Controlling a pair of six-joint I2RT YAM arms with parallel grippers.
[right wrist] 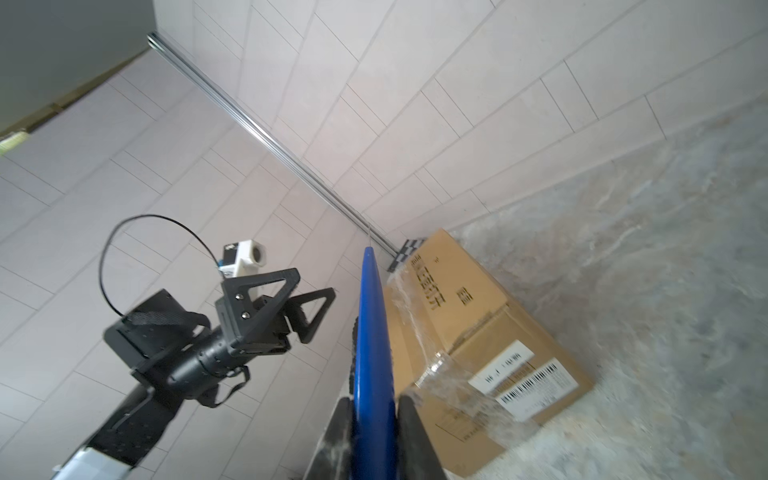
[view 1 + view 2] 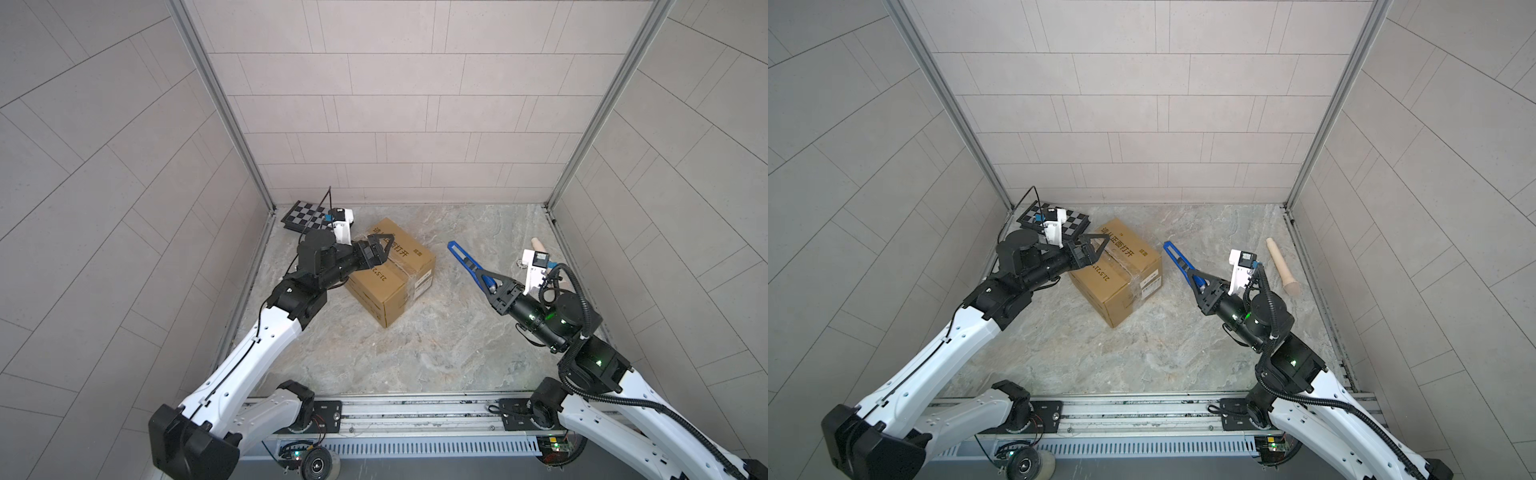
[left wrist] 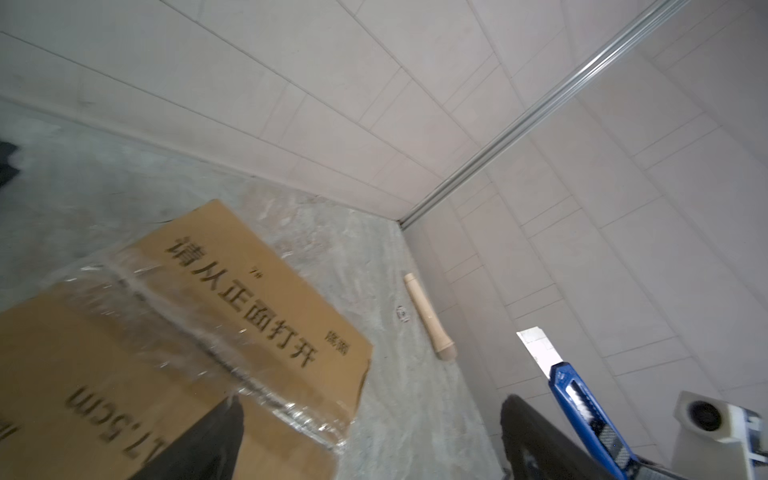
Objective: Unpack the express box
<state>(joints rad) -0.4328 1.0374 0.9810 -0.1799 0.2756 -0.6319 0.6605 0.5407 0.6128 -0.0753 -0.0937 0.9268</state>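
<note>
The express box [image 2: 390, 272] [image 2: 1117, 270], a brown taped carton with black print, sits on the marble floor left of centre. My left gripper [image 2: 383, 250] [image 2: 1097, 250] hovers open over the box's top left edge with nothing between its fingers. In the left wrist view one finger [image 3: 208, 440] lies over the box top [image 3: 166, 332] and its crinkled tape. My right gripper [image 2: 482, 272] [image 2: 1196, 276] [image 1: 370, 409] is shut on a blue utility knife [image 2: 464, 258] [image 2: 1177, 257] [image 1: 372, 332]. The knife points at the box's right side [image 1: 478, 332], a short gap away.
A wooden pin [image 2: 1282, 266] [image 3: 428, 320] lies by the right wall behind the right arm. A black-and-white chequered board [image 2: 303, 216] [image 2: 1075, 220] lies in the back left corner behind the left wrist. Tiled walls close three sides; a metal rail [image 2: 415, 411] runs along the front.
</note>
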